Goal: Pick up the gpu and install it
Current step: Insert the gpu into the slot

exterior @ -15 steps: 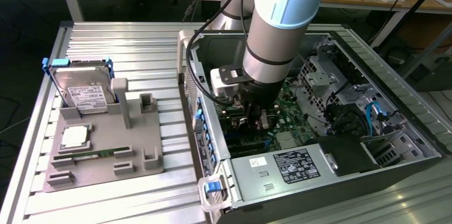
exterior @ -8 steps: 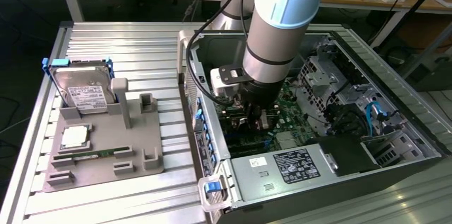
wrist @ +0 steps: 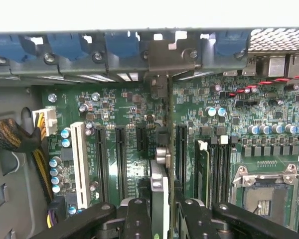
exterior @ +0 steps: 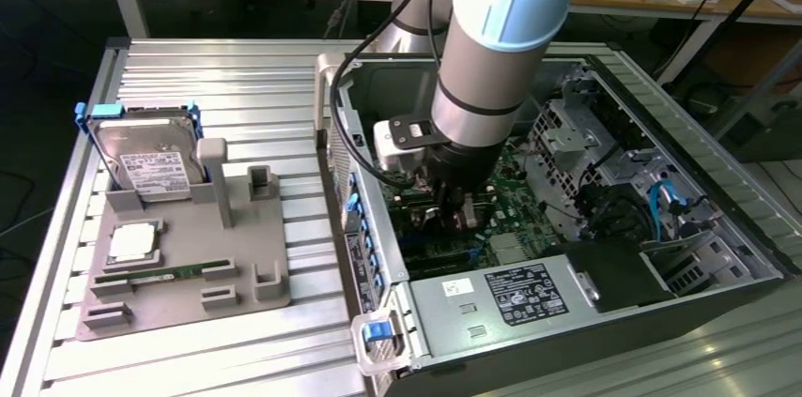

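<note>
My gripper [wrist: 162, 211] is shut on the gpu [wrist: 159, 181], which I see edge-on as a thin card with a metallic edge between the two black fingers [wrist: 137, 219]. The card stands upright over the green motherboard [wrist: 124, 109], in line with the black expansion slots [wrist: 120, 159]. Its far end reaches the metal bracket [wrist: 159, 62] at the case's rear wall. I cannot tell whether it sits in a slot. In the exterior view the gripper [exterior: 449, 209] is down inside the open computer case [exterior: 701, 134], over the motherboard.
A white slot [wrist: 79, 164], memory slots [wrist: 217, 169] and the CPU socket [wrist: 261, 194] flank the card. Cables [wrist: 12, 137] lie at one side. Outside the case, a grey stand [exterior: 188, 266] holds a hard drive [exterior: 150, 167], a processor [exterior: 131, 245] and a memory stick [exterior: 169, 275].
</note>
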`<state>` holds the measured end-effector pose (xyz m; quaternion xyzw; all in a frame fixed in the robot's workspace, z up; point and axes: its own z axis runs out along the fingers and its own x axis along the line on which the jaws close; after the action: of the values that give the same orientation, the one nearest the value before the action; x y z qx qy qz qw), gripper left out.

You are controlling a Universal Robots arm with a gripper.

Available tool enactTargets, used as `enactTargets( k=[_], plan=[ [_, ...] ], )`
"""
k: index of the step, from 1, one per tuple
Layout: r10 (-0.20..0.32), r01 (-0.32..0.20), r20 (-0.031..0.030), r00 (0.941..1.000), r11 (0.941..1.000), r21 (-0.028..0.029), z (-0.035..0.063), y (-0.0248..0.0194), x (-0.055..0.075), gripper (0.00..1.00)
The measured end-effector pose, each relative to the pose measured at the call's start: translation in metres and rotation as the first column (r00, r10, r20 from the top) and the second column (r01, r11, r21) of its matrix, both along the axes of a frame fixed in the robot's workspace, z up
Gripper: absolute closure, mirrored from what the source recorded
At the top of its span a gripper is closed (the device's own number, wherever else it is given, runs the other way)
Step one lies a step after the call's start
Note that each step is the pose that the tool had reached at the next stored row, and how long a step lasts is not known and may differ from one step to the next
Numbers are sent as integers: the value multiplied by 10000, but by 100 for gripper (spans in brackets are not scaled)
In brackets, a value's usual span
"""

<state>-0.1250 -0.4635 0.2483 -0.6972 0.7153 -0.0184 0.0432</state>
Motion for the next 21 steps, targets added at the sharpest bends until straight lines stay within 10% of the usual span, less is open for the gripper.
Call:
enactTargets(
  k=[21],
  plan=[
    [-1,1,-8,10000,10000,-10,-29,-12,-1,73]
  ],
)
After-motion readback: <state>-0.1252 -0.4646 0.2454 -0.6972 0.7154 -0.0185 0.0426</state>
